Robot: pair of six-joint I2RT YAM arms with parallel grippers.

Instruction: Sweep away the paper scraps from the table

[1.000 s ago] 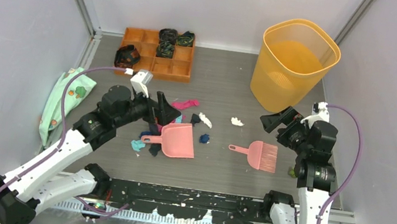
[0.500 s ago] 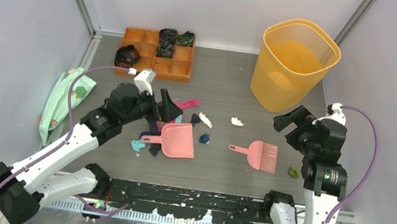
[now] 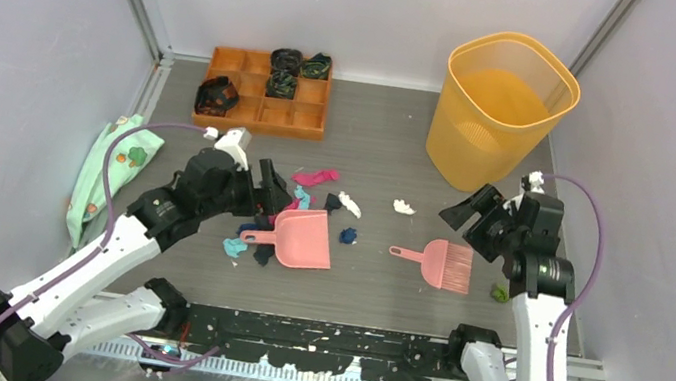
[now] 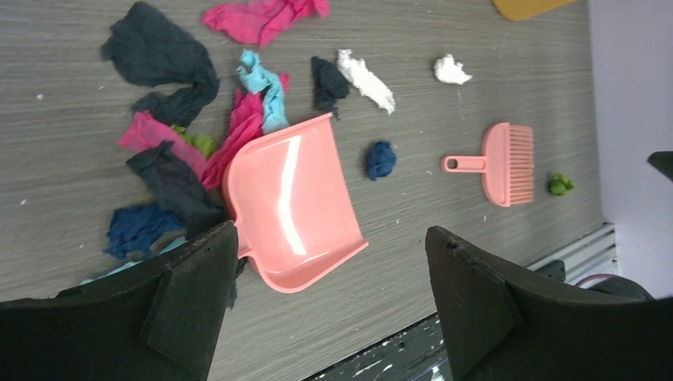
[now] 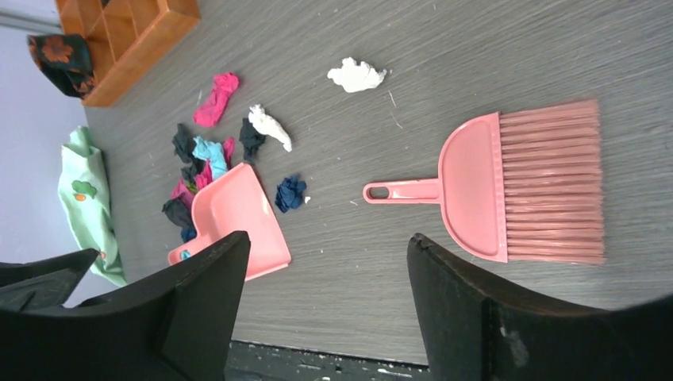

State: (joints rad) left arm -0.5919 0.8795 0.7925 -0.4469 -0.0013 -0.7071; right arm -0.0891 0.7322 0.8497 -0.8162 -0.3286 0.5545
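Note:
Paper scraps lie on the dark grey table (image 3: 389, 158): a magenta one (image 3: 316, 178), white ones (image 3: 349, 203) (image 3: 403, 206), a dark blue one (image 3: 347, 235), and a green one (image 3: 499, 294) far right. More are heaped behind the pink dustpan (image 3: 301, 239) (image 4: 294, 198). My left gripper (image 3: 271, 193) (image 4: 329, 230) hovers open over that heap, just left of the dustpan, holding nothing. A pink brush (image 3: 444, 264) (image 5: 516, 182) lies flat to the right. My right gripper (image 3: 460, 224) (image 5: 327, 236) hangs open and empty above and just behind it.
A tall orange bin (image 3: 499, 103) stands at the back right. An orange compartmented tray (image 3: 268, 89) with dark looped bands sits at the back left. A mint-green cloth (image 3: 110, 167) lies along the left wall. A black and silver rail (image 3: 331, 346) runs along the near edge.
The right gripper swung right, then came back left and lower toward the brush. The left gripper dropped and drew back a little over the scraps by the dustpan. Nothing on the table moved.

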